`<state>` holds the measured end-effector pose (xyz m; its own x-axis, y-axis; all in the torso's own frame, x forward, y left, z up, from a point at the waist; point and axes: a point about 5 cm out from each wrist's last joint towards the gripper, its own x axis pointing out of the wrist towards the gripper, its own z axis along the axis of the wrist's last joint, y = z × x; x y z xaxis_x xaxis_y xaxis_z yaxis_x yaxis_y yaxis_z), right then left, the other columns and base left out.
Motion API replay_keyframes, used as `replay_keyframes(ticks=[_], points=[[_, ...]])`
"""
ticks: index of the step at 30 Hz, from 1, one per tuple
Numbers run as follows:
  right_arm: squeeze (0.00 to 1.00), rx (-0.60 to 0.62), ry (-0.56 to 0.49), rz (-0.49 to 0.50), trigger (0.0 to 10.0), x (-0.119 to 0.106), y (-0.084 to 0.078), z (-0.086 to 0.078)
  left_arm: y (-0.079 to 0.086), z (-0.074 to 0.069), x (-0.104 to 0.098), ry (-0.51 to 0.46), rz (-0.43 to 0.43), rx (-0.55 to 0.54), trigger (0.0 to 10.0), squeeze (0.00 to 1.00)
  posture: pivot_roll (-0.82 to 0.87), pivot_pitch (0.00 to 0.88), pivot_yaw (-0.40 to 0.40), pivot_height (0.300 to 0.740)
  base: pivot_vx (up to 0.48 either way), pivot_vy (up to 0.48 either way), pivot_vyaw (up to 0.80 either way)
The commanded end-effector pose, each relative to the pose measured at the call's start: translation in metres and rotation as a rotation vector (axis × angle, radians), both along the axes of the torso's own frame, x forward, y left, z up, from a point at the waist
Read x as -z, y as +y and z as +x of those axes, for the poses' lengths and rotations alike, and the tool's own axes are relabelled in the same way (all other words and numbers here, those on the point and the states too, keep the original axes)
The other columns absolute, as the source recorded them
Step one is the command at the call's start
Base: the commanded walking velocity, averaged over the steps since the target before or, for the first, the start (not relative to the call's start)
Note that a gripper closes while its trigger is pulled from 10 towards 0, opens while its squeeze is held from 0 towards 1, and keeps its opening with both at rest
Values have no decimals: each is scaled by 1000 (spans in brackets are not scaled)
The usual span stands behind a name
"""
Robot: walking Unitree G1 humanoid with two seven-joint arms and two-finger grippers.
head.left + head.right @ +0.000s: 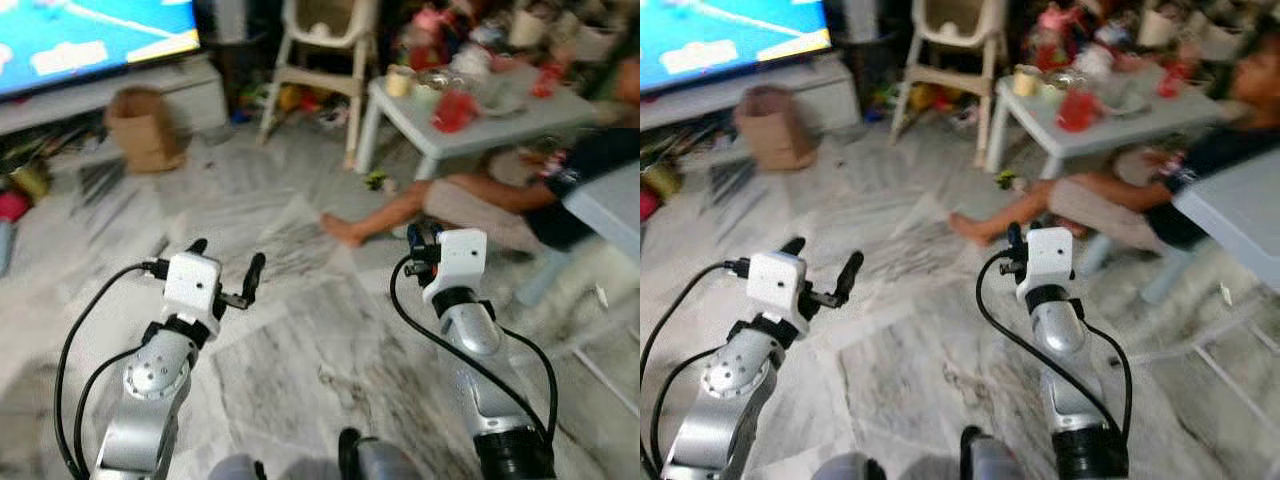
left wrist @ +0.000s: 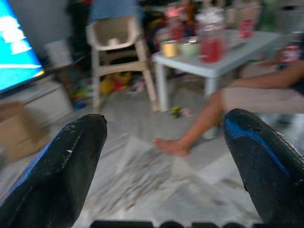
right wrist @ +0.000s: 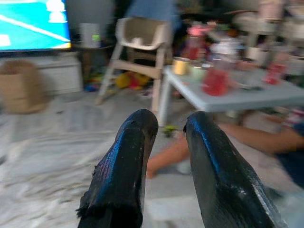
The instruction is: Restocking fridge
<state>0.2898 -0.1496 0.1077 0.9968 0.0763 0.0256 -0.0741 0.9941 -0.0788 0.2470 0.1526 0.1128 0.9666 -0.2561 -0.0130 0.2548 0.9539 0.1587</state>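
Two grippers ride out in front of the robot over bare marble floor (image 1: 300, 340), neither carrying anything. Nearest on its own left, the left gripper (image 1: 225, 262) has its two black fingers spread wide, with nothing between them but floor. The right gripper (image 3: 164, 156) has its fingers drawn near to each other with a narrow slit left between them, pinching nothing.

Beyond both, a person's bare leg (image 1: 385, 215) lies stretched across the floor, foot toward the robot's left; the person sits ahead and to the right, beside a low white table (image 1: 470, 115) crowded with red cups and bowls. Left of that table stands a pale high chair (image 1: 320, 50). Farther left, a brown paper bag (image 1: 145, 130) sits on the floor before a white TV stand, with a lit screen (image 1: 90, 35) above it.

No fridge can be made out, and nothing that is plainly meant for stocking it, so the task's thing cannot be placed from here. The relation that counts is therefore only a rough one: the open way lies ahead and to the left, along the floor between bag and chair, while the leg and table block the right. By that judgement the robot is walking or turning, not reaching, and the blur fits this. The right arm is the one nearer the person.
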Motion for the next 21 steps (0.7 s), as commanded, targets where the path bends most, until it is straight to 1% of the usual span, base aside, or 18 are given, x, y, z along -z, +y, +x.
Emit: replay_keyframes(ticks=[1,13,20,21], points=[[0,5,-20,0,10000,-5,0,1,-2,0,0,6,5,8,10000,0,72,93,28,740,0,0,-800],[0,17,-33,-3,10000,-8,-2,4,-3,4,-1,3,-1,14,10000,0,67,100,32,740,0,0,-800],[0,1,-32,3,10000,-7,1,3,-5,5,1,15,-11,9,10000,0,70,100,28,740,0,0,-800],[780,-6,-30,11,10000,-7,1,3,-5,4,2,24,-22,4,10000,0,71,99,27,740,0,0,-800]])
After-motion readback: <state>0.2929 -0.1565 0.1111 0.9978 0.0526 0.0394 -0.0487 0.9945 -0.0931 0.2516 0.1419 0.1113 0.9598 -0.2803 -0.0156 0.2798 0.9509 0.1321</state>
